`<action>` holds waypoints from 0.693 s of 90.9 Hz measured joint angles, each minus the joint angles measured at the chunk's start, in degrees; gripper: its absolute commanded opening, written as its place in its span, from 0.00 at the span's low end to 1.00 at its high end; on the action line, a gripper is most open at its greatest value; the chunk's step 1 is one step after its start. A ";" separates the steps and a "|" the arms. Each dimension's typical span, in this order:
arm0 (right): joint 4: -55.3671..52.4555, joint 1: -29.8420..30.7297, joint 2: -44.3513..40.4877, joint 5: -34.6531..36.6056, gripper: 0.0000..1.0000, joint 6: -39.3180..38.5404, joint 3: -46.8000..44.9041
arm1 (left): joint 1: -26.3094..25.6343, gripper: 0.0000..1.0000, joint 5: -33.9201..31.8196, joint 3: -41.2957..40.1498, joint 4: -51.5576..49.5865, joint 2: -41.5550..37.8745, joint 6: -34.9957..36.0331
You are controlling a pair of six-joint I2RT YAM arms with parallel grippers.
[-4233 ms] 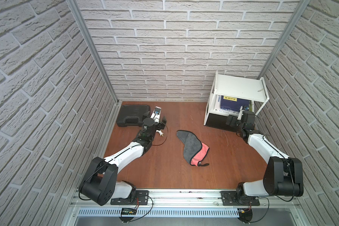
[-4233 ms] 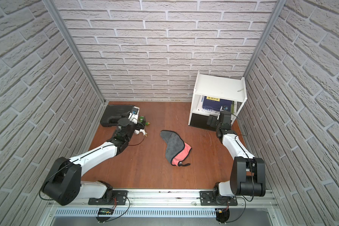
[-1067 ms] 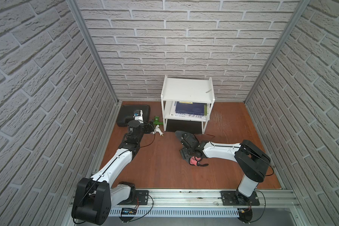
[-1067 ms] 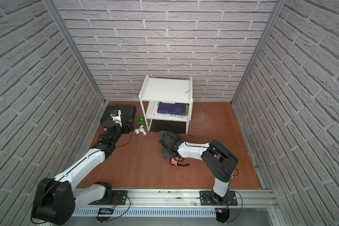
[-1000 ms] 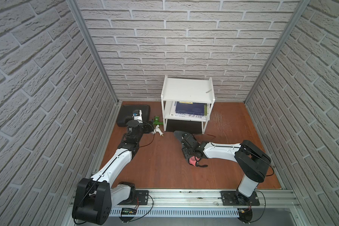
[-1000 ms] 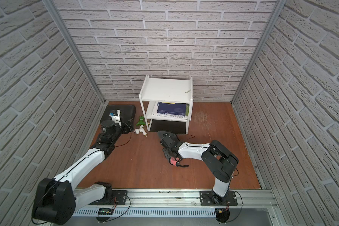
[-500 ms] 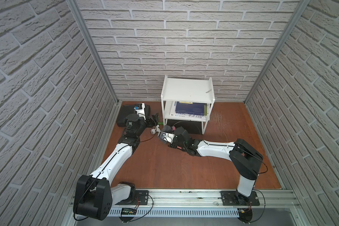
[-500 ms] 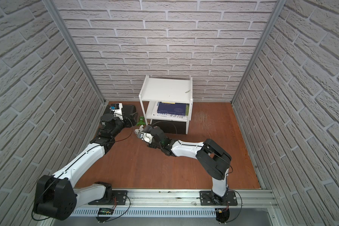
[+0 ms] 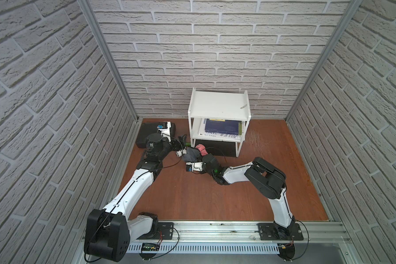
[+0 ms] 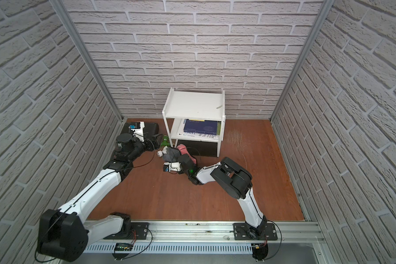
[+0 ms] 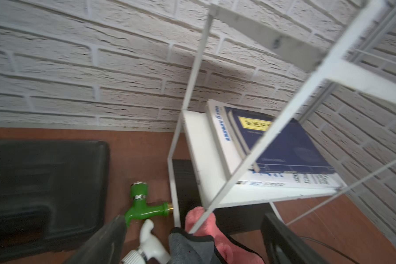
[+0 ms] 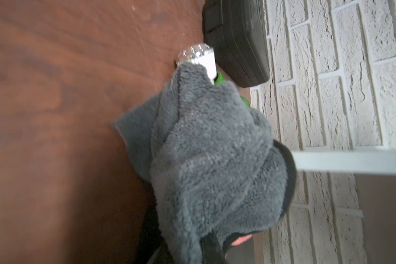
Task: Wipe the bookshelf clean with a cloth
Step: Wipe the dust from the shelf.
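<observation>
The white bookshelf point(image 9: 218, 102) point(image 10: 194, 104) stands against the back wall. My right gripper point(image 9: 198, 156) point(image 10: 179, 157) is shut on the cloth point(image 9: 193, 152) point(image 10: 173, 153), bunched grey and pink, at the foot of the shelf's front left leg. In the right wrist view the cloth point(image 12: 215, 160) drapes over my fingers and hides them, with a white bar of the bookshelf point(image 12: 352, 161) beside it. My left gripper point(image 9: 179, 143) point(image 11: 193, 218) is open just left of the cloth point(image 11: 192, 246), facing the bookshelf point(image 11: 204, 155). It does not touch the cloth.
A black tool case point(image 9: 146, 134) point(image 11: 44, 187) lies in the back left corner. A green tap point(image 9: 187, 144) point(image 11: 144, 209) and a white tap point(image 9: 180, 153) point(image 11: 150, 242) lie by the shelf leg. Blue books point(image 9: 222, 129) fill the lower shelf.
The right gripper shut on the cloth mid-floor and carried it back-left to the shelf's front left leg. The left arm moved only a little. The shelf stood back right four seconds ago.
</observation>
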 measured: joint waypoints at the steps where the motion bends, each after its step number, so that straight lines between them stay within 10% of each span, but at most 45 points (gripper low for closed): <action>1: -0.02 -0.28 -0.63 -0.04 0.03 -0.20 -0.31 | -0.46 0.89 0.26 0.44 -0.07 0.28 0.44; 19: 1.81 -5.57 -2.93 1.36 0.03 -8.24 1.16 | -4.57 0.68 -0.94 9.99 0.17 9.51 3.96; 46: 7.63 -8.37 8.11 5.62 0.03 -18.58 1.84 | -4.52 0.09 -1.92 13.57 -0.04 16.13 5.16; 63: 9.57 -13.25 8.17 10.58 0.03 -22.45 0.55 | -4.57 0.00 -1.44 13.88 -0.68 16.13 5.97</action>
